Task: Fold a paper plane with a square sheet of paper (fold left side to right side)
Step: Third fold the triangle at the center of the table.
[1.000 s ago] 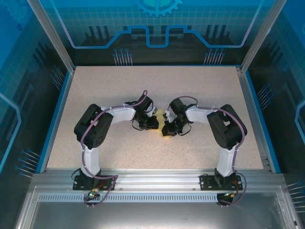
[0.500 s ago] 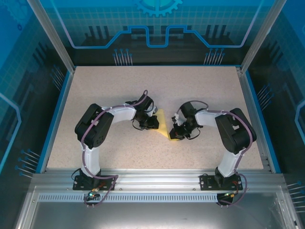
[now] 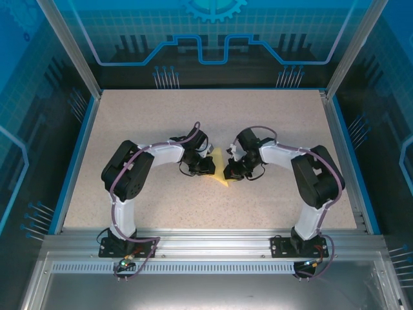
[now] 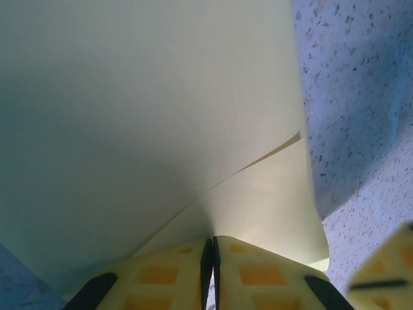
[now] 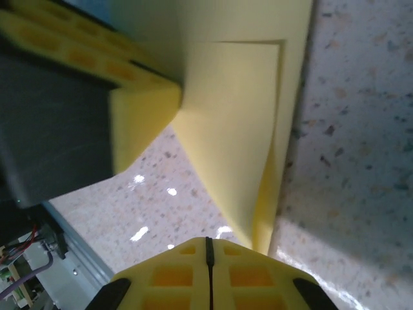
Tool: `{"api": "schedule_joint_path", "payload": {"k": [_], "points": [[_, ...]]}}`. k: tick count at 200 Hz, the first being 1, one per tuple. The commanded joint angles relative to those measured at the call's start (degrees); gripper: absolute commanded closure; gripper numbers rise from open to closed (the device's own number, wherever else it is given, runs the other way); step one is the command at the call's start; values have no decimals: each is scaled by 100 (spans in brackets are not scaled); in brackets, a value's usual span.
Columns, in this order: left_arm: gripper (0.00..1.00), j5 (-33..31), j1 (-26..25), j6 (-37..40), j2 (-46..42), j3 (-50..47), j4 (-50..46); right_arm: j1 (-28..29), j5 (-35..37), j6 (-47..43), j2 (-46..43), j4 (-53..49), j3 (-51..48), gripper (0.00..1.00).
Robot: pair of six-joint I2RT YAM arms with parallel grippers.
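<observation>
Square sheet of paper (image 3: 219, 169): bright yellow, already doubled into a layered wedge, sitting mid-table between the two arms and just above the speckled tabletop (image 3: 193, 116). Left gripper (image 4: 210, 258) has its pads pressed together, pinching the sheet where two layers run down into them; one layer bows up and away, and a second edge peeks out to the right. Right gripper (image 5: 208, 258) has its pads squeezed flat with no gap. The paper's lower folded corner runs down to their tips, slightly right of the seam, but it isn't nipped there. From the right wrist, an inner flap with a square corner lies over a longer outer layer, with a shadow on the table beneath, so that end is lifted. Step, as a judgement: mid-fold, carrying the left side across to the right, with the layers not yet flat or creased. The next move calls for both arms working together: line up the free edges, lower the sheet onto the table, then use the free right claw to press the crease. Pulling the sheet risks a tear or a skewed fold.
</observation>
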Motion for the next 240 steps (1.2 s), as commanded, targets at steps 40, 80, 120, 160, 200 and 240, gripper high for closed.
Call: {"api": "schedule_joint_path", "payload": {"k": [40,80,120,160,200,240], "points": [[83,-395,26,51,-16,55,-167,83,410,4,498,-279,-102,94],[82,16,-122,-123,-359,-19,-27,33,644,-17,573,-247,-325,94],[83,260,-244,-423,-452,-120,101,34,741,-52,584,-298,-264,94],[84,468,-370,-642,-231,-113,259,30,743,-23,611,-269,-276,95],[85,574,-445,-769,46,-19,371,26,724,-23,624,-247,-319,95],[86,334,-443,-757,254,2,281,27,789,-27,626,-278,-316,96]]}}
